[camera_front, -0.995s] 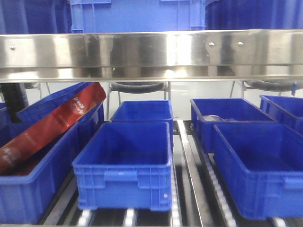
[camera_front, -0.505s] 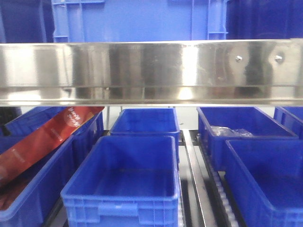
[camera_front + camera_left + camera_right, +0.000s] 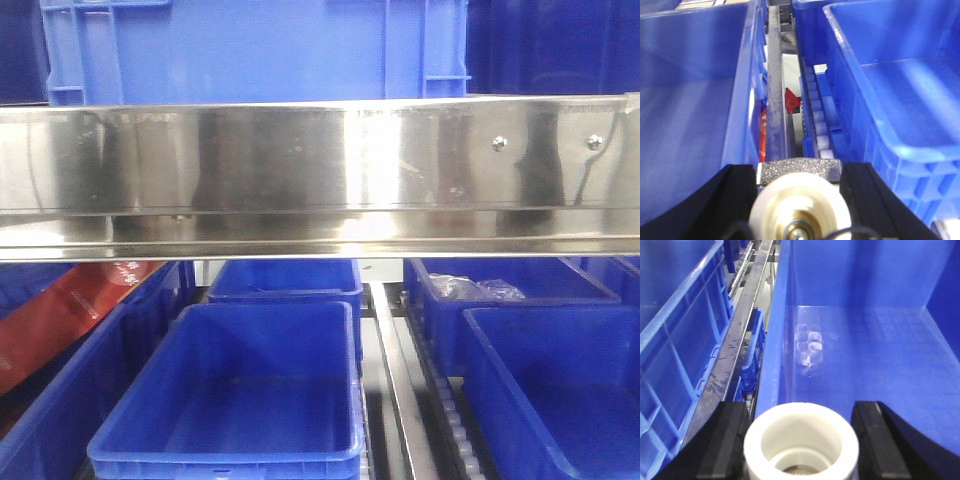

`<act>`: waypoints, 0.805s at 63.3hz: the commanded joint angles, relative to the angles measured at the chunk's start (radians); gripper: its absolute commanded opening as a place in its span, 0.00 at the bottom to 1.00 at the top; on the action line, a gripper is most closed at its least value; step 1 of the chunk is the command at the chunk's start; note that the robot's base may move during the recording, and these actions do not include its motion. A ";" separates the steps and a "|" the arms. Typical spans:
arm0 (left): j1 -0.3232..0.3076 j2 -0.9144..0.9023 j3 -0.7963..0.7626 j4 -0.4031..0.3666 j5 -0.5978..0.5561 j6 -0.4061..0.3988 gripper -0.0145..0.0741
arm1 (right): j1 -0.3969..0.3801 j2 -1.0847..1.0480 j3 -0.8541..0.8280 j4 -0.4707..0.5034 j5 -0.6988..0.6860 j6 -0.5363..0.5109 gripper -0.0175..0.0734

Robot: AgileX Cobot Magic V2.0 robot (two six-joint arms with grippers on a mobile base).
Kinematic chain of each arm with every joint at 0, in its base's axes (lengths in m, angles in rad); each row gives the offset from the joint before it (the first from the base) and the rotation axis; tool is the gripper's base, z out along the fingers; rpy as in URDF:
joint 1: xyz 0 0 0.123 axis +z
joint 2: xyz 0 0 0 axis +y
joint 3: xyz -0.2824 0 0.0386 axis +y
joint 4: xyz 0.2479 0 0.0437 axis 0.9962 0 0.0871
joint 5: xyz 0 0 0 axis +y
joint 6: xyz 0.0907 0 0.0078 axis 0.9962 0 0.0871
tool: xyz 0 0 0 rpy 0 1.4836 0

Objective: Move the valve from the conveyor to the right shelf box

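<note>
Front view: polished stainless-steel shelf rail [image 3: 320, 175] across frame, light blue plastic crate [image 3: 260, 50] on level above it. Below rail: open blue plastic bin [image 3: 230, 400] at centre front. Second blue bin [image 3: 285, 278] directly behind it. Rear-right blue bin [image 3: 500, 300] holding clear crinkled plastic bags [image 3: 478, 289]. Front-right blue bin [image 3: 550, 390] beside centre one, parted from it by metal roller track [image 3: 400, 400]. Red printed carton [image 3: 60, 320] lying tilted in far-left blue bin [image 3: 70, 420].

R end effector [image 3: 801, 440]: black fingers [image 3: 725, 440] pinching white plastic valve w/ round open socket [image 3: 801, 417] from both sides, socket mouth toward camera. Held above left wall of deep blue box [image 3: 865, 350]. Cannot tell which front-view bin this is. Dark steel rail [image 3: 747, 315] just left of that wall.

L end effector [image 3: 800, 200]: black fingers [image 3: 735, 200] clamped on cream round part w/ brass hub [image 3: 800, 215]. Part blurred, type not clear. Grey gritty block [image 3: 800, 167] just behind it, between the fingers. Positioned over gap between two blue bins, above grey metal rail [image 3: 775, 110] and white rollers [image 3: 815, 115]. Small red object [image 3: 791, 99] lower down in gap.
</note>
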 commanded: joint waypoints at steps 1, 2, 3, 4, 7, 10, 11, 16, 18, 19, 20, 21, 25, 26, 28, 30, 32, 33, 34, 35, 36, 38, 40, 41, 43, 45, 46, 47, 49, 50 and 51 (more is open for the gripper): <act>-0.006 -0.007 -0.008 -0.009 -0.050 -0.008 0.04 | -0.002 -0.013 -0.017 -0.003 -0.068 -0.007 0.02; -0.006 -0.007 -0.008 -0.009 -0.050 -0.008 0.04 | -0.002 -0.013 -0.017 -0.003 -0.068 -0.007 0.02; -0.006 -0.007 -0.008 -0.009 -0.050 -0.008 0.04 | -0.002 -0.013 -0.017 -0.003 -0.068 -0.007 0.02; -0.006 -0.007 -0.008 -0.009 -0.050 -0.008 0.04 | -0.002 -0.013 -0.017 -0.003 -0.068 -0.007 0.02; -0.006 -0.007 -0.008 -0.009 -0.050 -0.008 0.04 | -0.002 -0.013 -0.017 -0.003 -0.068 -0.007 0.02; -0.006 -0.007 -0.008 -0.009 -0.050 -0.008 0.04 | -0.002 -0.013 -0.017 -0.003 -0.068 -0.007 0.02; -0.006 -0.007 -0.008 -0.009 -0.050 -0.008 0.04 | -0.002 -0.013 -0.017 -0.003 -0.068 -0.007 0.02; -0.006 -0.007 -0.008 -0.009 -0.050 -0.008 0.04 | -0.002 -0.013 -0.017 -0.003 -0.068 -0.007 0.02; -0.006 -0.007 -0.008 -0.009 -0.050 -0.008 0.04 | -0.002 -0.013 -0.017 -0.003 -0.068 -0.007 0.02; -0.006 -0.007 -0.008 -0.009 -0.050 -0.008 0.04 | -0.002 -0.013 -0.017 -0.003 -0.068 -0.007 0.02; -0.006 -0.007 -0.008 -0.009 -0.050 -0.008 0.04 | -0.002 -0.013 -0.017 -0.003 -0.068 -0.007 0.02; -0.006 -0.007 -0.008 -0.009 -0.050 -0.008 0.04 | -0.002 -0.013 -0.017 -0.003 -0.068 -0.007 0.02; -0.006 -0.007 -0.008 -0.009 -0.050 -0.008 0.04 | -0.002 -0.013 -0.017 -0.003 -0.068 -0.007 0.02; -0.006 -0.007 -0.008 -0.009 -0.050 -0.008 0.04 | -0.002 -0.013 -0.017 -0.003 -0.068 -0.007 0.02; -0.006 -0.007 -0.008 -0.009 -0.050 -0.008 0.04 | -0.002 -0.013 -0.017 -0.003 -0.068 -0.007 0.02; -0.006 -0.007 -0.008 -0.009 -0.050 -0.008 0.04 | -0.002 -0.013 -0.017 -0.003 -0.068 -0.007 0.02; -0.006 -0.007 -0.008 -0.009 -0.050 -0.008 0.04 | -0.002 -0.013 -0.017 -0.003 -0.068 -0.007 0.02; -0.006 -0.007 -0.008 -0.009 -0.050 -0.008 0.04 | -0.002 -0.013 -0.017 -0.003 -0.068 -0.007 0.02; -0.006 -0.007 -0.008 -0.009 -0.050 -0.008 0.04 | -0.002 -0.013 -0.017 -0.003 -0.068 -0.007 0.02; -0.006 -0.007 -0.008 -0.009 -0.050 -0.008 0.04 | -0.002 -0.013 -0.017 -0.003 -0.068 -0.007 0.02; -0.006 -0.007 -0.008 -0.009 -0.050 -0.008 0.04 | -0.002 -0.013 -0.017 -0.003 -0.068 -0.007 0.02; -0.006 -0.007 -0.008 -0.009 -0.050 -0.008 0.04 | -0.002 -0.013 -0.017 -0.003 -0.068 -0.007 0.02; -0.006 -0.007 -0.008 -0.009 -0.050 -0.008 0.04 | -0.002 -0.013 -0.017 -0.003 -0.068 -0.007 0.02; -0.006 -0.007 -0.008 -0.009 -0.050 -0.008 0.04 | -0.002 -0.013 -0.017 -0.003 -0.068 -0.007 0.02; -0.006 -0.007 -0.008 -0.009 -0.050 -0.008 0.04 | -0.002 -0.013 -0.017 -0.003 -0.068 -0.007 0.02; -0.006 -0.007 -0.008 -0.009 -0.050 -0.008 0.04 | -0.002 -0.013 -0.017 -0.003 -0.068 -0.007 0.02; -0.006 -0.007 -0.008 -0.009 -0.050 -0.008 0.04 | -0.002 -0.013 -0.017 -0.003 -0.068 -0.007 0.02; -0.006 -0.007 -0.008 -0.009 -0.050 -0.008 0.04 | -0.002 -0.013 -0.017 -0.003 -0.068 -0.007 0.02; -0.006 -0.007 -0.008 -0.009 -0.050 -0.008 0.04 | -0.002 -0.013 -0.017 -0.003 -0.068 -0.007 0.02; -0.006 -0.007 -0.008 -0.009 -0.050 -0.008 0.04 | -0.002 -0.013 -0.017 -0.003 -0.068 -0.007 0.02; -0.006 -0.007 -0.008 -0.009 -0.050 -0.008 0.04 | -0.002 -0.013 -0.017 -0.003 -0.068 -0.007 0.02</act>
